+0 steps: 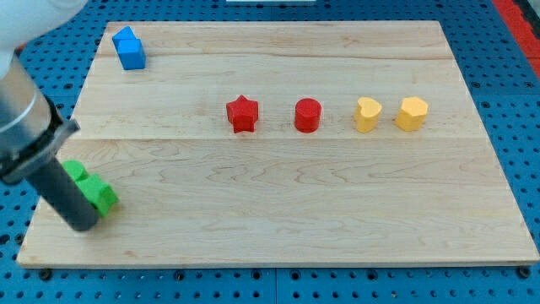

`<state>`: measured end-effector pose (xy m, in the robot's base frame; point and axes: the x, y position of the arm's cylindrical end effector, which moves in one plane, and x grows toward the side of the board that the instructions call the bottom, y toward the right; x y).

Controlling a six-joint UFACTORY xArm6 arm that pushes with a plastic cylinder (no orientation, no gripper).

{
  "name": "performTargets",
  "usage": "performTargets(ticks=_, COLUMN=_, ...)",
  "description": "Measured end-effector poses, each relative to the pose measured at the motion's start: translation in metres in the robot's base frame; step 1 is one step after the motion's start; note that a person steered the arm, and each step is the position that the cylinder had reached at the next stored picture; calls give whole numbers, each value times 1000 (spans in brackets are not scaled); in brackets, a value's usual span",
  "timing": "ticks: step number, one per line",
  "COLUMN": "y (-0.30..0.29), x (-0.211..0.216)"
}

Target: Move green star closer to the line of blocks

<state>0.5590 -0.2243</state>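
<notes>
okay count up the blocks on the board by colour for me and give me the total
Red: 2, the red star and the red cylinder
Yellow: 2, the yellow heart and the yellow hexagon
Blue: 2, the blue cube and the blue triangle
Green: 2, the green star and the green cylinder, partly hidden behind my tip
Total: 8

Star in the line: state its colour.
Red star, plain in the camera view, leftmost of the line.

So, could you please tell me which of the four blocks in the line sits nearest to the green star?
The red star, at the line's left end; the red cylinder and both yellow blocks lie farther to the view's right.
</notes>
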Motion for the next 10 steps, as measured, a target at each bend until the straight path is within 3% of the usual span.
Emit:
performTargets(ticks=3, y=18, x=-75)
performTargets(ticks=7, y=-24, x=-154)
performTargets(ticks=9, y=78, x=-158)
performTargets(ticks=10, y=32, x=-209)
